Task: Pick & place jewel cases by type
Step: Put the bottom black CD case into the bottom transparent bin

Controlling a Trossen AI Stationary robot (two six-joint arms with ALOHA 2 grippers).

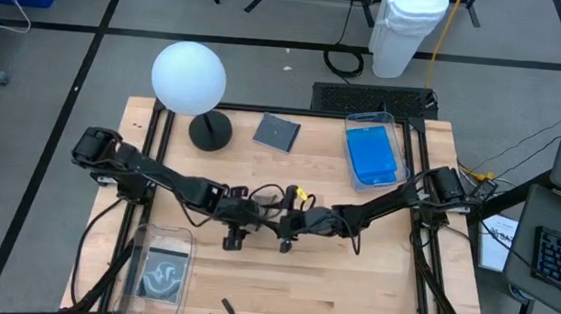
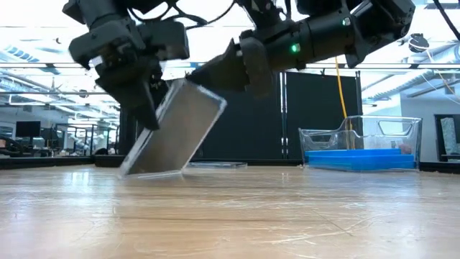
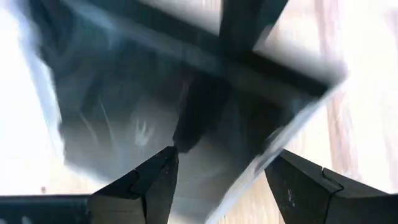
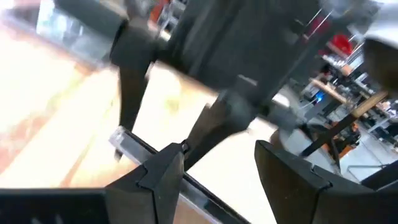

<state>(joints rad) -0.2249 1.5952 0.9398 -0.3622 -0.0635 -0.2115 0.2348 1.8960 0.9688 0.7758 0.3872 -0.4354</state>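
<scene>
Blue jewel cases (image 1: 373, 154) lie binned at the desk's far right edge; one grey case (image 1: 276, 132) remains loose near the far edge. At desk centre, a tilted grey case (image 2: 172, 129) stands on its edge between both tools: left tool (image 2: 147, 108) spread, not pinching it, right tool (image 2: 248, 68) spread beside it

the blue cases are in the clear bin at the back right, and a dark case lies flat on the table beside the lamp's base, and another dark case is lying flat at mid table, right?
Not quite. The low view shows the mid-table dark case tilted up on one edge, between the two arms. The rest stands: the blue cases sit in the clear bin, and another dark case lies flat by the lamp's base.
</scene>
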